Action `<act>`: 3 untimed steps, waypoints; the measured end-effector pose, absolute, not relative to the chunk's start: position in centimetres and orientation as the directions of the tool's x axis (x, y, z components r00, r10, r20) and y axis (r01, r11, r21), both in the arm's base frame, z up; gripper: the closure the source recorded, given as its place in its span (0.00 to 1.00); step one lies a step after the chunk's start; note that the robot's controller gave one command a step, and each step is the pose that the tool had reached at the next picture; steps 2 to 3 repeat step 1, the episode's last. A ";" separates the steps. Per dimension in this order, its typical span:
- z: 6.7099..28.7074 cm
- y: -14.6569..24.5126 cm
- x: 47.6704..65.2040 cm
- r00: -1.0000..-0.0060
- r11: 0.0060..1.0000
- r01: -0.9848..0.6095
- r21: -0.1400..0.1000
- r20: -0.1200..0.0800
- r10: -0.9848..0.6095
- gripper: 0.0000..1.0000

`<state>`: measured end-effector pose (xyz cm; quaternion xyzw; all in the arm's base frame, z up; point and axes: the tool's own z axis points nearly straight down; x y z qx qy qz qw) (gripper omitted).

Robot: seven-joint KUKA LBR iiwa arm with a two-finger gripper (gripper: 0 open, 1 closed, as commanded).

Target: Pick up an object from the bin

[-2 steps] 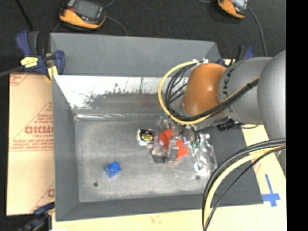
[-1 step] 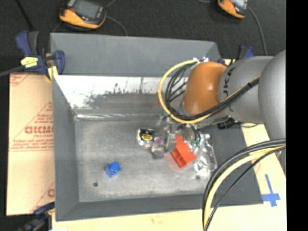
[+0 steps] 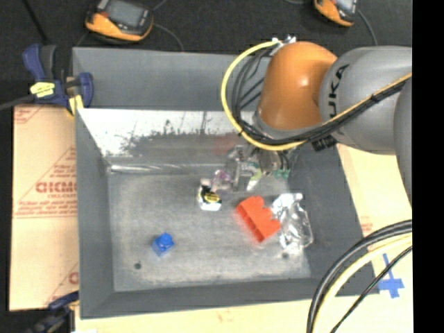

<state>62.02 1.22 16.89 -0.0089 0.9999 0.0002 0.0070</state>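
Observation:
My gripper [image 3: 239, 174] hangs under the orange wrist cover over the middle back of the bin floor. Just left of and below it lies a small white, yellow and black thing [image 3: 208, 197]. An orange-red block [image 3: 254, 218] lies below the gripper, a little to the right. Beside that block, to the right, sits a crumpled clear plastic piece [image 3: 293, 223]. Nothing shows between the fingers.
A small blue block [image 3: 163, 243] lies alone at the front left of the bin floor. The arm and its cables span the bin's back right corner.

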 end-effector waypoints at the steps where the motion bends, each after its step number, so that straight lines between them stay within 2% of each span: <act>1: 23.6 -1.7 59.3 -1.000 1.000 -0.019 -0.003 -0.012 -0.019 1.00; 3: 23.6 -1.7 59.3 -1.000 1.000 -0.019 -0.003 -0.012 -0.019 1.00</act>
